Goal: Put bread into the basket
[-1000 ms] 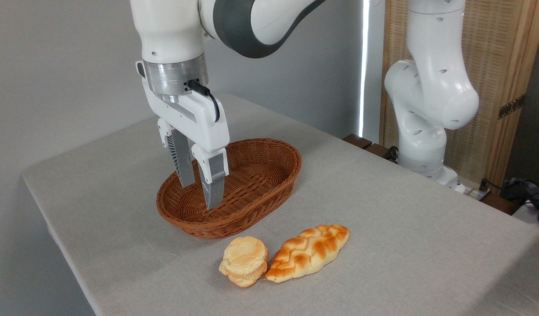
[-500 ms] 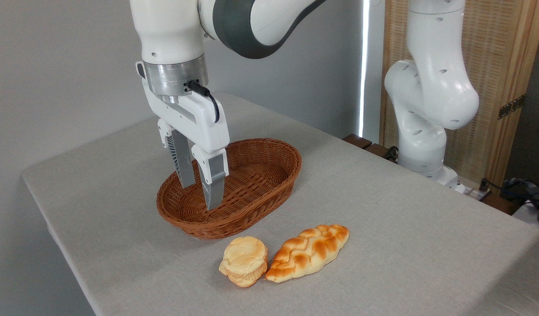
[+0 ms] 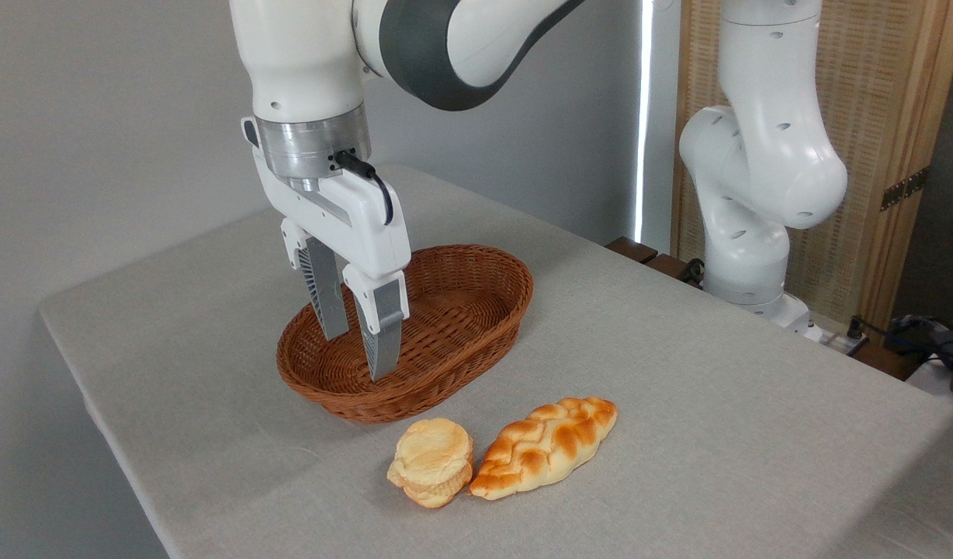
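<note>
Grey cloth tabletop [image 3: 678, 404], plain wall behind. Claw [image 3: 360, 353] hangs empty, fingers fully parted, over the basket [image 3: 461, 326] at frame centre. Bread [image 3: 432, 460] sits lower centre, touching the braided loaf [image 3: 545, 446] (not the target). Step in hand: approach. Next: shift toward the bun, descend.

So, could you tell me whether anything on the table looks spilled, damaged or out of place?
Nothing stands out. The basket sits upright and holds nothing, with the open gripper above it. The round bun and the braided loaf lie intact side by side on the cloth-covered table, nearer the camera than the basket. No crumbs or spills show.
</note>
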Motion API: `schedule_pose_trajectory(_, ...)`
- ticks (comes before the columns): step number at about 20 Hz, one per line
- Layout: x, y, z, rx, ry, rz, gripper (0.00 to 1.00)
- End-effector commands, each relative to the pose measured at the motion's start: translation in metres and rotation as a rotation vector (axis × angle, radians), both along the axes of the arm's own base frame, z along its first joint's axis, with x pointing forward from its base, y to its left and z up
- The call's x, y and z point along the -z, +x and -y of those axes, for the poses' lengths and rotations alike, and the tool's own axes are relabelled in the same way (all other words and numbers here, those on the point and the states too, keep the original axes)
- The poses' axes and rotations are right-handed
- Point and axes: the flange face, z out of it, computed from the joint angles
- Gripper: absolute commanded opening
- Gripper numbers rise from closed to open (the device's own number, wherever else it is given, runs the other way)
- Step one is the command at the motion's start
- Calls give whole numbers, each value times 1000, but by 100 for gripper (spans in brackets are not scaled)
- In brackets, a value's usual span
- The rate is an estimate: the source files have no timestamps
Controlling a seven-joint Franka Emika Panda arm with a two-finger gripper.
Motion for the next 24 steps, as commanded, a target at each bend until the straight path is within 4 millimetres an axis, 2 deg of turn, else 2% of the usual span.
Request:
schedule_pose_trajectory(1,-1,1,-2,-1,-14,4,100)
schedule_pose_trajectory(17,23,8,6,20,-2,-36,100)
schedule_pose_trajectory(24,16,8,1,15,0,-22,100)
